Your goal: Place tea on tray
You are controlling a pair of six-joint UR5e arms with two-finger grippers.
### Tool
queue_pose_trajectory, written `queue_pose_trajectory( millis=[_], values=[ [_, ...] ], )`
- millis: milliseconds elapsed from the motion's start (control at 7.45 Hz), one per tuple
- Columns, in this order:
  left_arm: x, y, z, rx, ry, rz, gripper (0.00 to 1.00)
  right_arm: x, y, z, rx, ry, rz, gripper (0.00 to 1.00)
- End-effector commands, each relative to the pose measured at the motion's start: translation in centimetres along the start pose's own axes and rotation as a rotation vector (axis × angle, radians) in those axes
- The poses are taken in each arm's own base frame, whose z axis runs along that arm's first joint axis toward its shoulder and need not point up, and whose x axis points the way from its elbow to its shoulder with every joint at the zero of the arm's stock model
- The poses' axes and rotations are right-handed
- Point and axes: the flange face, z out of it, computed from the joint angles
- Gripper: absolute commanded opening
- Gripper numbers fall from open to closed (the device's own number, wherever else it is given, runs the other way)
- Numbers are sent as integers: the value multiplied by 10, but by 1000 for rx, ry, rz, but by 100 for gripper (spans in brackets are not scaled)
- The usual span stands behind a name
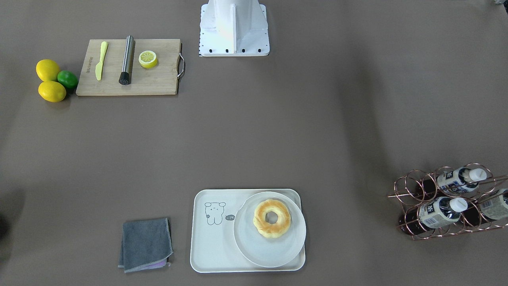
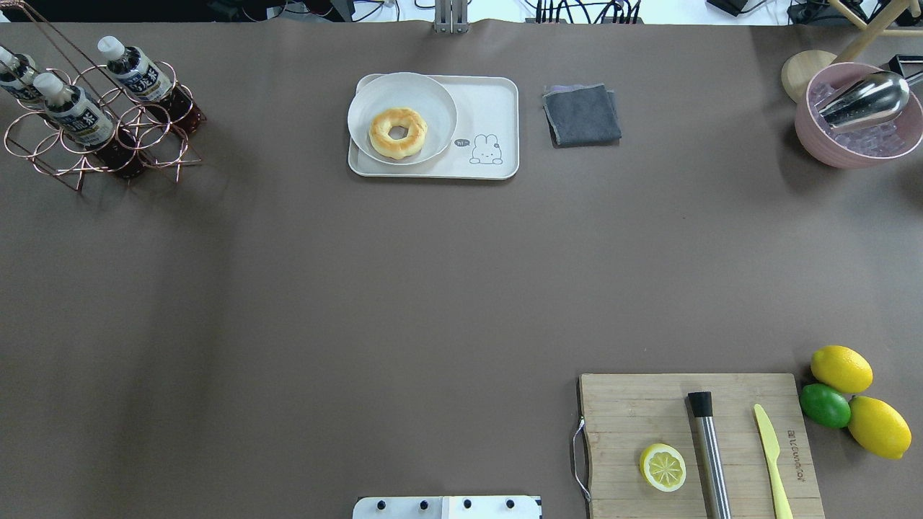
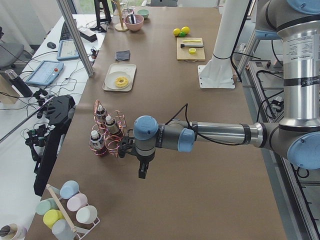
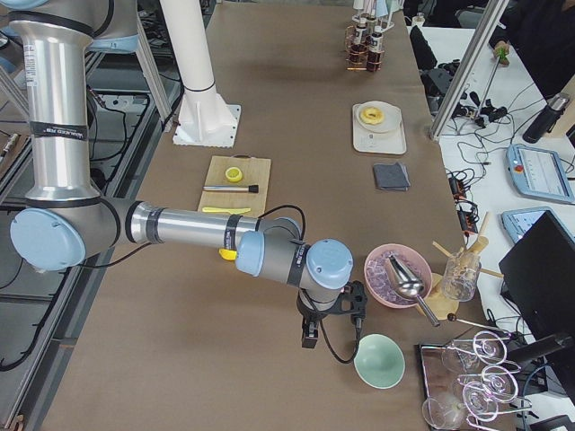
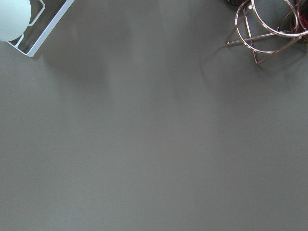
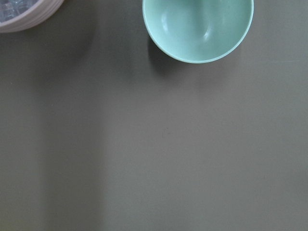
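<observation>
Since no tea is held by either arm, the step in hand is judged to be the reach to the rack.

Front view: a tea (image 1: 440,212) is seen sitting in the rack (image 1: 420,236) at 4 o'clock, with two more beside it. The tray (image 1: 210,246) is at 6 o'clock, well apart. Its 3 o'clock half is filled by the plate (image 1: 270,248); the bear half is bare. No gripper is shown.

Overhead: the rack is placed at 10 o'clock and the tray at 12. Again no gripper is shown.

Left view: only here is the left gripper (image 3: 142,172) shown, near the rack, at its 4 o'clock. Wide or narrow cannot be told.

Right view: the right gripper (image 4: 310,339) is shown near a green bowl (image 4: 379,361), far from the tea. Its opening cannot be told.

Left wrist: rack rings are seen at 1 o'clock, but no fingers.

Right wrist: the bowl is seen at 12.

A tea should be gripped near the cap, drawn out along the rings and stood on the bear half, clear of the plate.
</observation>
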Motion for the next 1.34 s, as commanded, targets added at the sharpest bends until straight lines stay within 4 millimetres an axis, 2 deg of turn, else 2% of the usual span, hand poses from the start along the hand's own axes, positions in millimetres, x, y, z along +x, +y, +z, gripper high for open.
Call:
queue_pose_trajectory(
  millis=[0, 1208],
  values=[
    [-1, 1, 1, -2, 0, -2, 98, 0, 1, 0, 3, -7, -5, 100],
    [-3, 4, 3, -7, 1, -11, 98, -5, -1, -6, 14, -7, -11, 100]
  ],
)
